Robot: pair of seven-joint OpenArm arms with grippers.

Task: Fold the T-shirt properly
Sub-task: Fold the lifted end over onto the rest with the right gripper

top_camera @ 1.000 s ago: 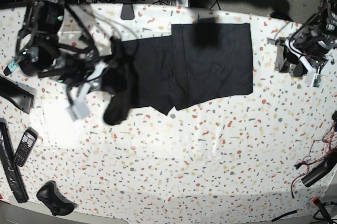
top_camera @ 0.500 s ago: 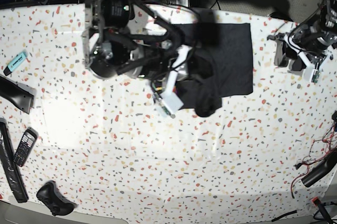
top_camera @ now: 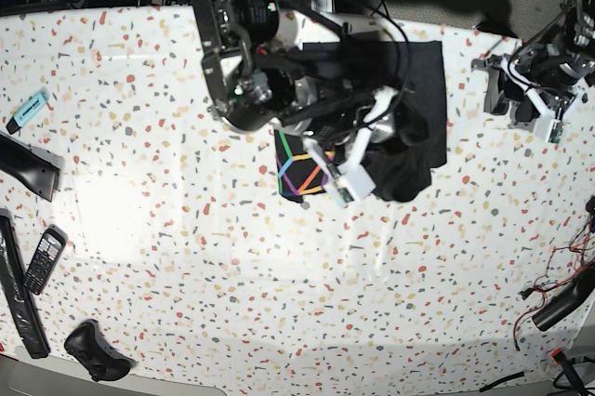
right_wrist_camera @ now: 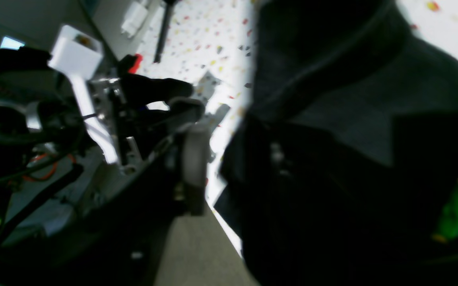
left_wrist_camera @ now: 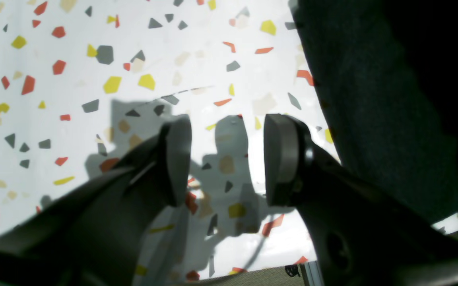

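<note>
No brand, label or writing can be read in any view. The right arm [top_camera: 251, 71] reaches from the table's far edge across the middle of the speckled table [top_camera: 279, 303], its wrist bent down over the shirt [top_camera: 423, 89]. The right gripper [top_camera: 395, 150] is opening over a bunch of the black cloth, which is beneath it in a dark lump; in the right wrist view one pale pad [right_wrist_camera: 194, 167] shows beside the fabric [right_wrist_camera: 352, 159], the other is hidden in the cloth. The shirt lies at the far centre-right of the table, partly folded over, with a patch of its rainbow line print [top_camera: 299, 168] turned up at its near left corner just beside the gripper's white camera block [top_camera: 349, 178]. The left arm [top_camera: 548, 66] is drawn back at the table's right edge, well apart from the shirt. The left gripper [left_wrist_camera: 227, 159] hangs well above the bare table with its jaws parted and nothing between them; a dark edge of cloth [left_wrist_camera: 372, 99] runs along the right of that view. One shirt, two arms; at the left edge lie one turquoise marker [top_camera: 28, 110], one phone [top_camera: 44, 259] and one black controller [top_camera: 93, 349].
</note>
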